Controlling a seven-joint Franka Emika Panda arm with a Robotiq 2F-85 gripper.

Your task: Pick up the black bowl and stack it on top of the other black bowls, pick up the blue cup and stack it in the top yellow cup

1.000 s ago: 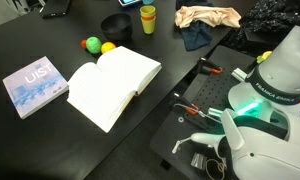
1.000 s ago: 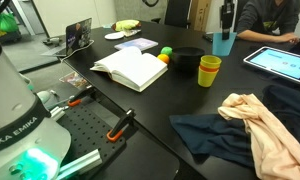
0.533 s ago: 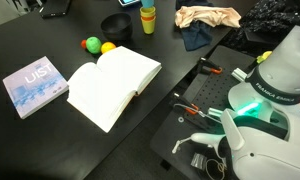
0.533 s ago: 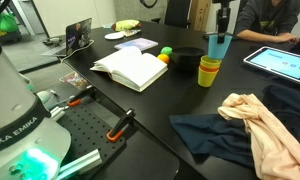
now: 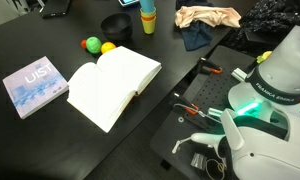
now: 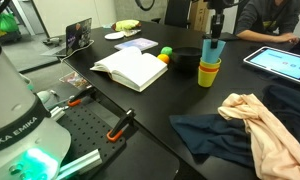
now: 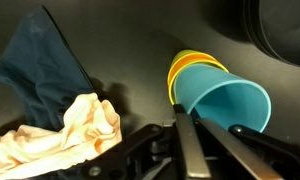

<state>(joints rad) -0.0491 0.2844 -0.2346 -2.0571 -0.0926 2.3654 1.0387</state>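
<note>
My gripper [image 6: 216, 30] is shut on the teal-blue cup [image 6: 214, 50] and holds it tilted just above the yellow cup [image 6: 209, 72], its lower end at the yellow rim. In the wrist view the blue cup [image 7: 225, 100] lies over the yellow cup [image 7: 184, 64], with my fingers [image 7: 202, 135] on the blue cup's wall. Both cups also show at the top edge of an exterior view, the blue cup [image 5: 148, 6] above the yellow cup [image 5: 148, 23]. The black bowls [image 6: 186, 58] sit beside the cups as one dark stack [image 5: 117, 23]. No separate black bowl shows.
An open book [image 5: 112, 83] lies mid-table, with a green ball [image 5: 91, 44] and a yellow ball [image 5: 107, 47] near it. A blue book [image 5: 34, 85] lies further off. A peach cloth [image 6: 258, 125] and a dark blue cloth [image 6: 205, 130] lie near the cups. A tablet [image 6: 280, 62] lies beyond.
My gripper has carried the blue cup sideways and down, from higher above the yellow cup to right over its rim.
</note>
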